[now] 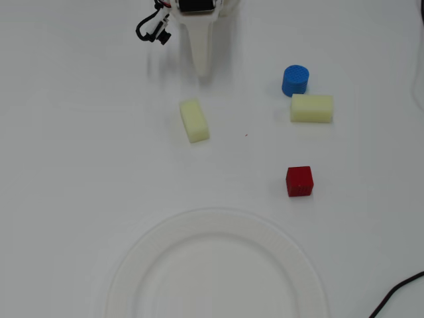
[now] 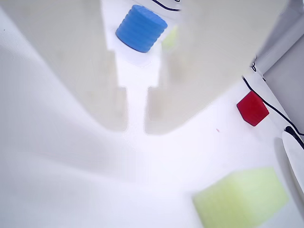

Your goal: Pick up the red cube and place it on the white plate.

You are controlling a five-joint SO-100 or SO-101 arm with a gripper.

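Looking down from overhead, I see the red cube (image 1: 299, 181) resting alone on the white counter (image 1: 79, 165), just above and right of the white plate (image 1: 218, 222) and below a blue cylinder (image 1: 295, 79) and a yellow foam block (image 1: 311, 108). My pincer (image 1: 201, 66) hangs near the top edge, empty, its jaws only narrowly parted in the wrist view. I judge the cube light, rigid and grippy thanks to its fine texture, best pinched across two opposite flat sides.

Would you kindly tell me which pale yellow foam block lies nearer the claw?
The left foam block in the overhead view, just below the claw; the other sits beside the blue cylinder.
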